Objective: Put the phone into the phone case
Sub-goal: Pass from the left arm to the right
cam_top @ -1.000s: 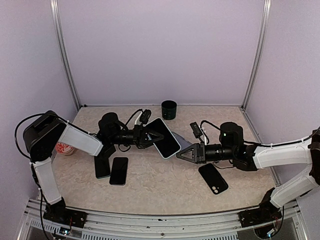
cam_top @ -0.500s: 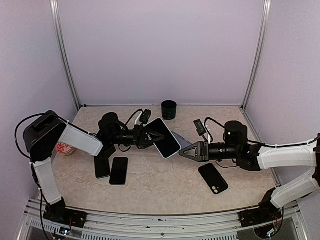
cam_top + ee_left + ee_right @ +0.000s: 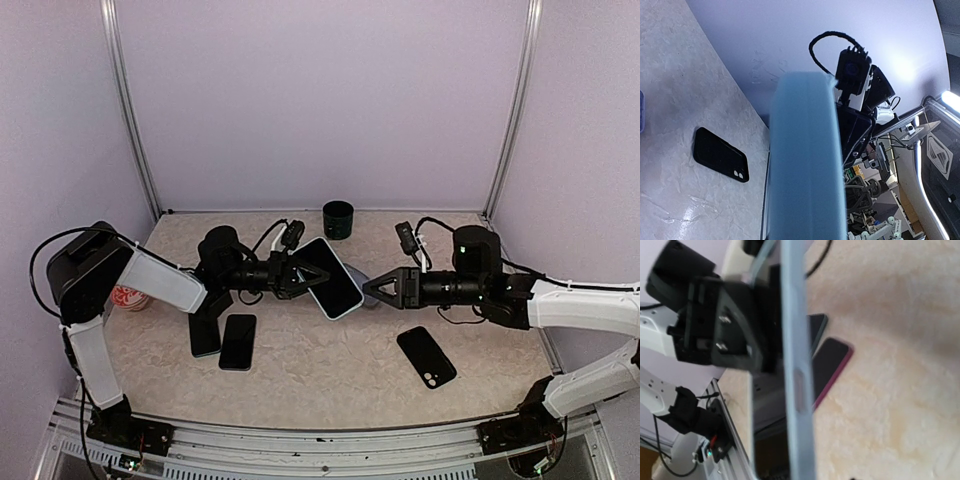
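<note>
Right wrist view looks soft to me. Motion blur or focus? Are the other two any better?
Right wrist: whole frame smeared, phone edge and table alike, so probably motion blur. Left wrist: the phone's blue edge is too near the lens and soft; the black case on the table is sharp. Top external: sharp, evenly lit, soft shadows.
</note>
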`<action>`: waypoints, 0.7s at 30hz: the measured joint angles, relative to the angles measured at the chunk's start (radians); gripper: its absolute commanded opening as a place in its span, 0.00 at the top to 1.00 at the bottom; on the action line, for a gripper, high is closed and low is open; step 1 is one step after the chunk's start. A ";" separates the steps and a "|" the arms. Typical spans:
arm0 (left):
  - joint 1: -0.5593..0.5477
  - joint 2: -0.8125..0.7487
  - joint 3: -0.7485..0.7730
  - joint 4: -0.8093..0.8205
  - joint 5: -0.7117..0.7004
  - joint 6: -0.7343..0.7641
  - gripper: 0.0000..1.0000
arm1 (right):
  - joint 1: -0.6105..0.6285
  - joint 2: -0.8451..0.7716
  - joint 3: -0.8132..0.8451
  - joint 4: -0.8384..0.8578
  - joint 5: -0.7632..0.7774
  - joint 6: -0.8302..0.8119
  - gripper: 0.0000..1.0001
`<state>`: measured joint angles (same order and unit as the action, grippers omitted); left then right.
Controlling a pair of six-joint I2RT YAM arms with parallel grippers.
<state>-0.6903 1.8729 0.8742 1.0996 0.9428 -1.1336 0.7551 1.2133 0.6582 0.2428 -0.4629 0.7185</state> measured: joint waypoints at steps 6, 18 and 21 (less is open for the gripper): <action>-0.012 0.000 0.000 0.000 0.006 0.000 1.00 | 0.000 0.065 0.092 -0.013 -0.052 -0.020 0.55; -0.038 0.025 0.001 -0.018 0.037 0.005 1.00 | 0.000 0.232 0.136 0.040 -0.208 0.017 0.83; -0.038 0.026 0.008 -0.015 0.048 0.014 1.00 | -0.004 0.237 0.135 0.047 -0.238 0.032 0.95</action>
<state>-0.7280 1.8984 0.8818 1.0847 0.9909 -1.1198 0.7513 1.4506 0.7937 0.2897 -0.7010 0.7506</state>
